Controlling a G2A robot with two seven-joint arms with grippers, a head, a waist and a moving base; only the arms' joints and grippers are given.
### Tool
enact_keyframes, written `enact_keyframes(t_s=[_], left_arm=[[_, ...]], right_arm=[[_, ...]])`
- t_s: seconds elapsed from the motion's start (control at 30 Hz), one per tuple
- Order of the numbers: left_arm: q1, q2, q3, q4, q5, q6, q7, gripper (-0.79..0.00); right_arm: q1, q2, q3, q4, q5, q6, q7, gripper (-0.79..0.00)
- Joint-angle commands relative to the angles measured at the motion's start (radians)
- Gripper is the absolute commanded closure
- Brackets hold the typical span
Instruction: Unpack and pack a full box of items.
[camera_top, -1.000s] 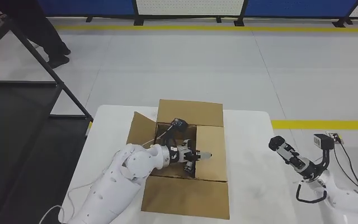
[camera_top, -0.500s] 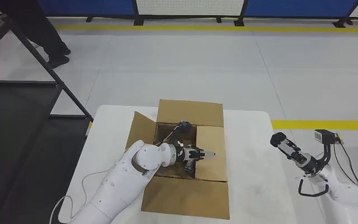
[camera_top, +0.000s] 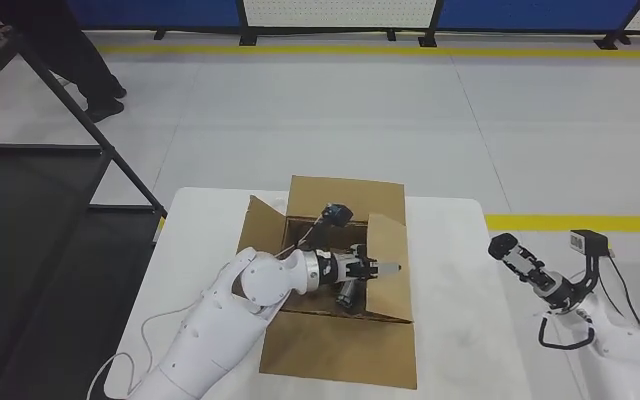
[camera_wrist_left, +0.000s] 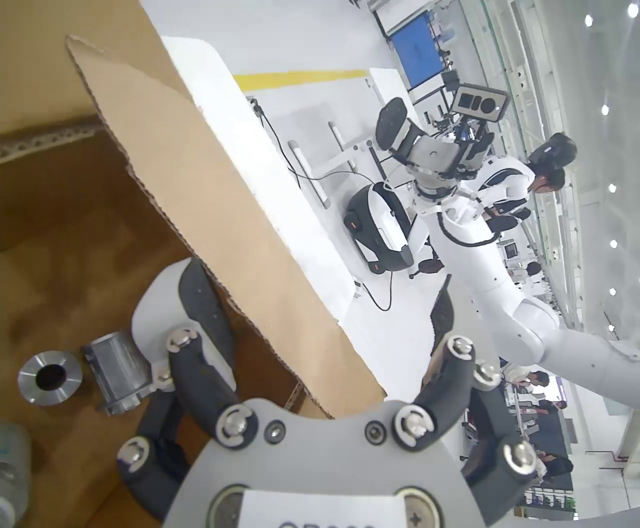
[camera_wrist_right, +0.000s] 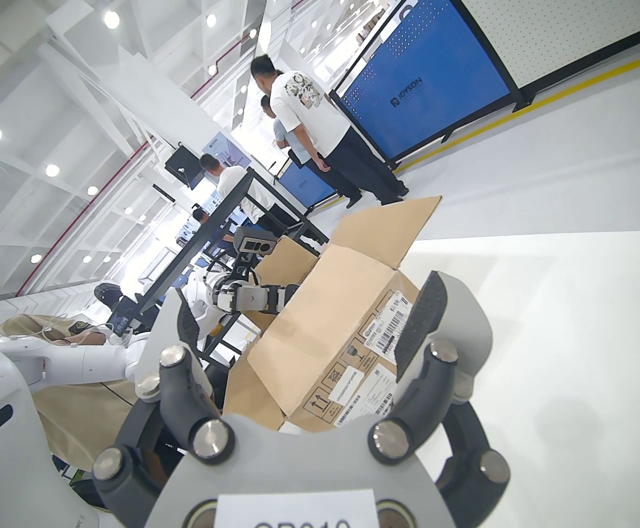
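Over the last second the right flap (camera_top: 392, 262) of the box (camera_top: 340, 350), which lay nearly flat across the opening, has tilted partway up. The left gripper (camera_top: 383, 268) at the centre of the top view has pushed it outward. Its fingers are spread wide astride the flap's edge, clamping nothing. That uncovers the metal cylinders (camera_wrist_left: 50, 384) on the box floor, so unpacking can likely begin. The right gripper (camera_top: 508, 248), spread and empty, hangs near the right edge, well apart.

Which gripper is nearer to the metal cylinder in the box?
Left. The left gripper straddles a box flap, one finger beside the metal cylinder; the right gripper is outside the box.
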Motion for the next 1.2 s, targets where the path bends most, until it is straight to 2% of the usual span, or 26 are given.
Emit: enact_keyframes(t_s=[0.0, 0.17, 0.23, 0.4, 0.63, 0.87, 1.17], left_arm=[[-0.005, -0.004, 0.007, -0.014, 0.014, 0.002, 0.016, -0.785], [-0.035, -0.029, 0.057, -0.017, 0.031, -0.009, 0.065, -0.785], [-0.062, -0.043, 0.095, 0.007, 0.092, -0.001, 0.095, -0.785], [-0.102, -0.093, 0.192, 0.076, 0.131, -0.019, 0.175, -0.785], [-0.158, -0.17, 0.284, 0.206, 0.116, -0.101, 0.268, -0.785], [-0.193, -0.242, 0.352, 0.348, 0.086, -0.142, 0.271, -0.785], [-0.235, -0.331, 0.404, 0.511, 0.049, -0.124, 0.213, -0.785]], right_arm=[[0.003, 0.005, 0.001, 0.007, 0.012, -0.006, -0.006, -0.785], [-0.006, 0.019, 0.025, 0.029, 0.057, -0.029, -0.029, -0.785], [-0.015, 0.027, 0.046, 0.043, 0.078, -0.041, -0.041, -0.785], [-0.056, 0.045, 0.1, 0.071, 0.133, -0.066, -0.065, -0.785], [-0.106, 0.066, 0.146, 0.103, 0.186, -0.084, -0.084, -0.785], [-0.124, 0.078, 0.147, 0.108, 0.2, -0.09, -0.09, -0.785], [-0.101, 0.085, 0.111, 0.134, 0.202, -0.09, -0.09, -0.785]])
